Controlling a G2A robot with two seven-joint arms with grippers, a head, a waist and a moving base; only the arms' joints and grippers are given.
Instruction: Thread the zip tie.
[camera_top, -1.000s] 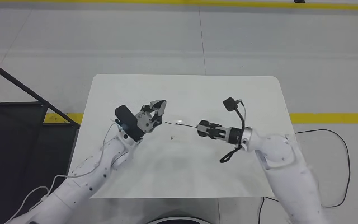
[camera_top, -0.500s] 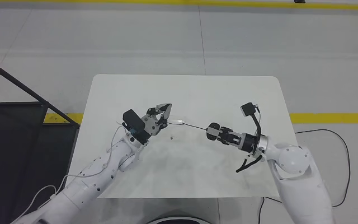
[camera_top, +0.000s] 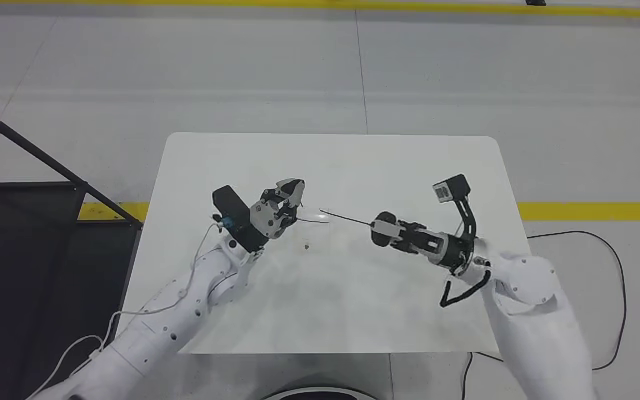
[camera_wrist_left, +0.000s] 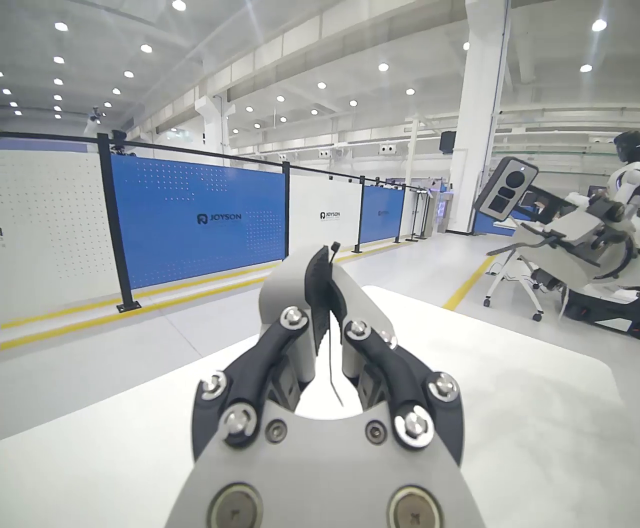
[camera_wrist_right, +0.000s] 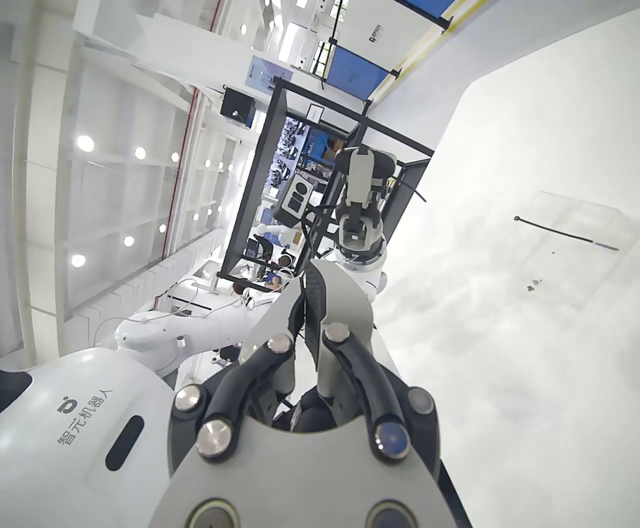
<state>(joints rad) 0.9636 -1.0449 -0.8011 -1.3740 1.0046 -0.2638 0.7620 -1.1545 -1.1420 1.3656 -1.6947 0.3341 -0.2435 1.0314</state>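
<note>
Seen from above, both grippers hang near the middle of the table (camera_top: 440, 170), well apart from every edge. The left gripper (camera_top: 290, 192), left of centre, is clamped on the zip tie (camera_wrist_left: 334, 246), whose head pokes past the fingertips. The right gripper (camera_top: 376, 227), right of centre, has its fingers pressed together; they grip another zip tie.

So the right hand (camera_wrist_right: 312, 272) has its fingers pressed flat together, a zip tie held between them. Out on the white tabletop (camera_wrist_right: 500, 380) another black zip tie (camera_wrist_right: 565, 232) lies flat across a clear sheet (camera_wrist_right: 575, 272), well apart from it. Left hand (camera_wrist_right: 361, 167) sits farther off, third zip tie (camera_wrist_right: 414, 192) poking out sideways.
</note>
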